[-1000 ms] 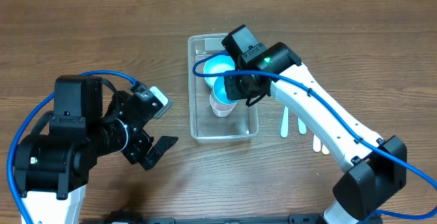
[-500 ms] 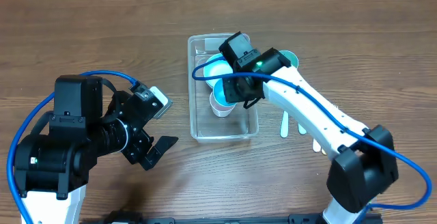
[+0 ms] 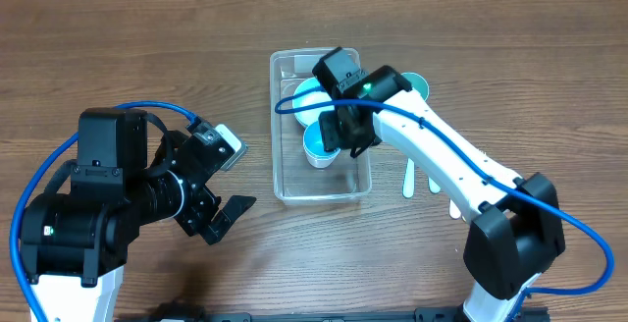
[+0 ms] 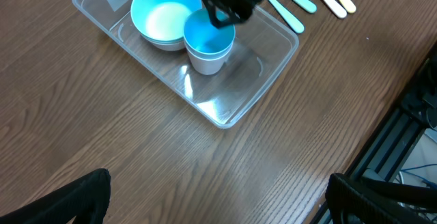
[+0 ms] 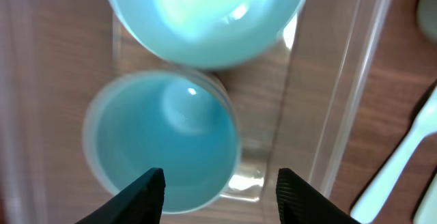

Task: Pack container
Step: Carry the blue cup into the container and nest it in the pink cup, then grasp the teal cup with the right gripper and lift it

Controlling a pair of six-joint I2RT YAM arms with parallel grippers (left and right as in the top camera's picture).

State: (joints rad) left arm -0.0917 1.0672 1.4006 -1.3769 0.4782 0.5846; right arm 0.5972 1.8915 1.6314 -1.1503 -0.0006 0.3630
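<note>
A brown wood-grain table [image 3: 147,57] carries the container [image 3: 334,183] at centre frame, its long axis running top to bottom. A bowl [image 3: 306,94] fills its upper end, and a cup [image 3: 316,147] stands just beside it, probably tucked close to save room. The right gripper [image 5: 220,190] hangs over the cup, fingers apart and holding nothing. The left gripper [image 3: 224,220], spread wide and empty, sits at lower left, well apart, probably to keep clear. Utensils [image 3: 412,177] lie right of the container, likely still to pack.

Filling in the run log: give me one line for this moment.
phase: packing | right gripper: open, over cup | left gripper: open, left of container | container: bowl, cup inside | utensils: outside
</note>
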